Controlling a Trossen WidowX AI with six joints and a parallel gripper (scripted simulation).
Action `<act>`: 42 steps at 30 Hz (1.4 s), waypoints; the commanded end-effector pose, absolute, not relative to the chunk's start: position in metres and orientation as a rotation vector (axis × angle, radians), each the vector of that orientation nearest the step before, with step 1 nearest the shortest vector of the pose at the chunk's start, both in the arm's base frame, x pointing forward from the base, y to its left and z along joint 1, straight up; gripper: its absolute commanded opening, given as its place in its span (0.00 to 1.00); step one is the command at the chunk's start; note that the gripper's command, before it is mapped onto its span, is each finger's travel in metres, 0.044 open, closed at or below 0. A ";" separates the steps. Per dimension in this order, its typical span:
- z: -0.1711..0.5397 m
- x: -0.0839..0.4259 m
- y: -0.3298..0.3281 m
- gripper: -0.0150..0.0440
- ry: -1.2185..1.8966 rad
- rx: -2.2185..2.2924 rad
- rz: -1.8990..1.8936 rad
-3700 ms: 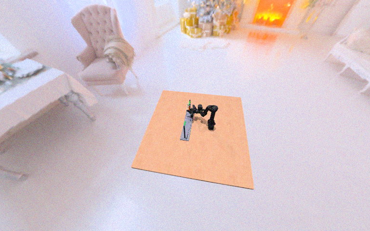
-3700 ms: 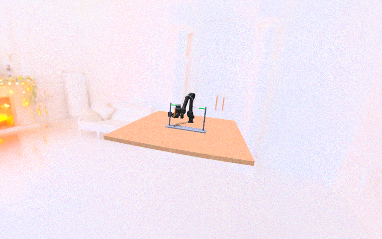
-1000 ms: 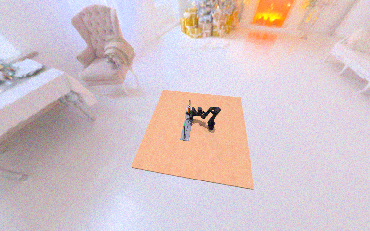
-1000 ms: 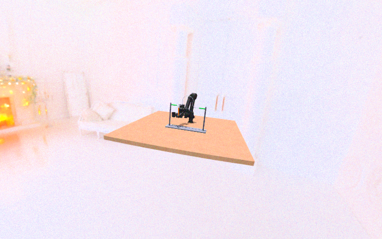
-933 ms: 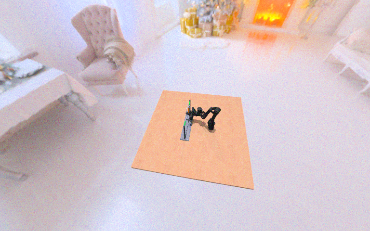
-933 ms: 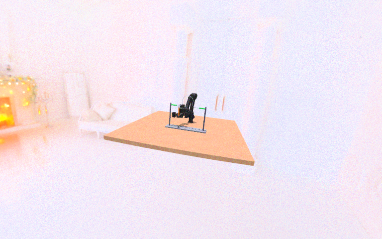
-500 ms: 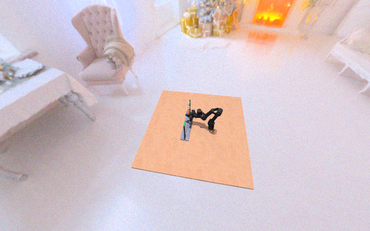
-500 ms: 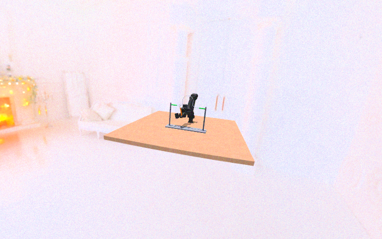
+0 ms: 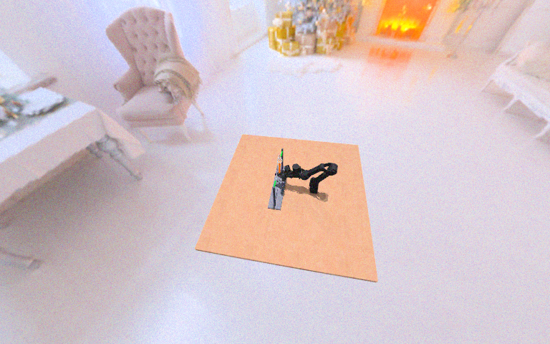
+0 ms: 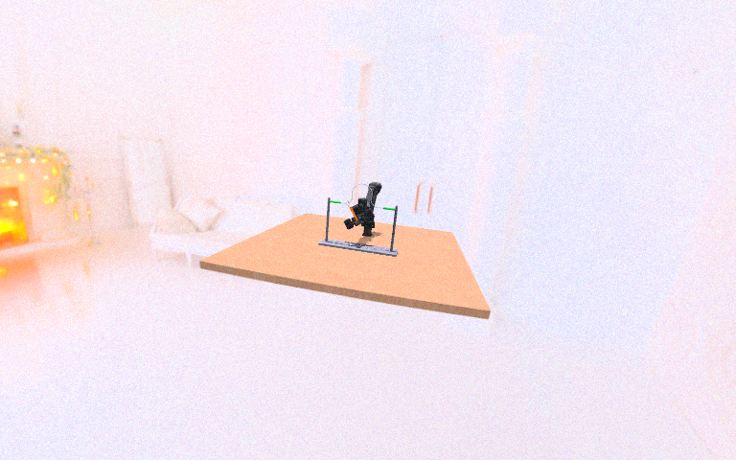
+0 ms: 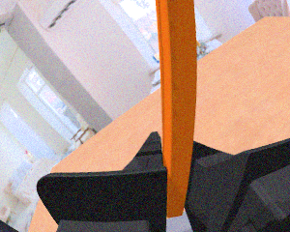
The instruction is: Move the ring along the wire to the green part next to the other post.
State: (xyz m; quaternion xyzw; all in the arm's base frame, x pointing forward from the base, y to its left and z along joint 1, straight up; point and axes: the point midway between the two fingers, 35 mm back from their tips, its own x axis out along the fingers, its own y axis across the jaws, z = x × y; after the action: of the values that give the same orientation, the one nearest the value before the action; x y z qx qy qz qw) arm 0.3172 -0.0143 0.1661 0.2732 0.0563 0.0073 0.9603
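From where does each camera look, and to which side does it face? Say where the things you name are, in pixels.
Top: high above the brown square board point(image 9: 295, 230), facing down at a slant; the whole black arm shows.
Exterior: beyond the board's edge, across the grey two-post stand point(image 10: 355, 246) from the arm, facing it; arm and claw show.
Wrist: on the arm, facing along the black claw point(image 11: 159, 137); its fingers and the orange bar-shaped handle point(image 11: 179, 87) show.
Top and exterior share board, stand, arm.
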 end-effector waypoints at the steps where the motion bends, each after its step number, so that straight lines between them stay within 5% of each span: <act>1: 0.177 0.313 -0.007 0.00 0.133 0.617 0.028; 42: 0.299 0.260 0.047 0.00 0.484 1.449 0.413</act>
State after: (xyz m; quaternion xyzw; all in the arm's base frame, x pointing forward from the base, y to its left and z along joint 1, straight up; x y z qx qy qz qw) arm 0.2616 0.0454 0.2900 0.6388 0.2217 0.1770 0.7152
